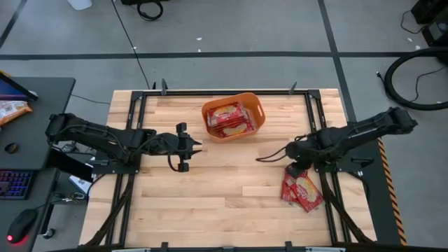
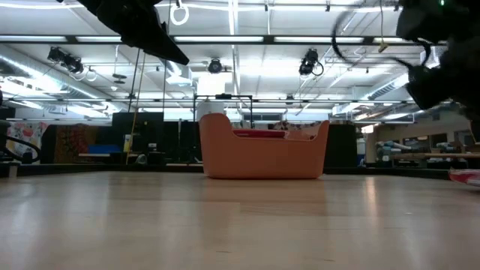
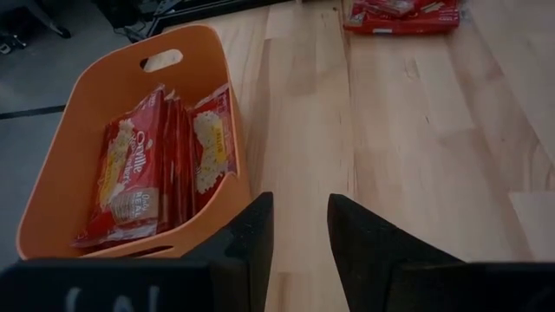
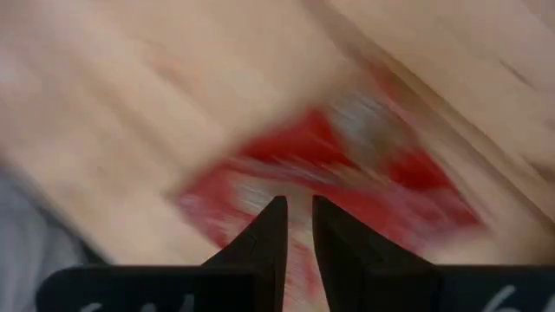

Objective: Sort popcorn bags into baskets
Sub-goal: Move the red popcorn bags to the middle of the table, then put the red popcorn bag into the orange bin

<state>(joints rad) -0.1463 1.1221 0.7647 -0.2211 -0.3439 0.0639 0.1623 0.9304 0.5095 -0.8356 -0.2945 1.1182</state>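
Observation:
The orange basket (image 1: 259,112) stands on the table's far middle with several red popcorn bags (image 1: 229,119) leaning inside it; it also shows in the left wrist view (image 3: 61,173) and the low view (image 2: 262,154). More bags lie in a loose pile (image 1: 302,189) flat on the table's right near part. My left gripper (image 1: 189,147) (image 3: 299,230) hovers open and empty, left of the basket. My right gripper (image 1: 294,166) (image 4: 297,227) hangs above the far end of the pile (image 4: 347,173), fingers a narrow gap apart; the blur hides whether it touches.
Bare wood lies between the basket and the pile (image 3: 408,17) and across the table's near half. Black frame rails (image 1: 133,140) run along both sides. A desk with a keyboard and mouse (image 1: 21,224) stands left of the table.

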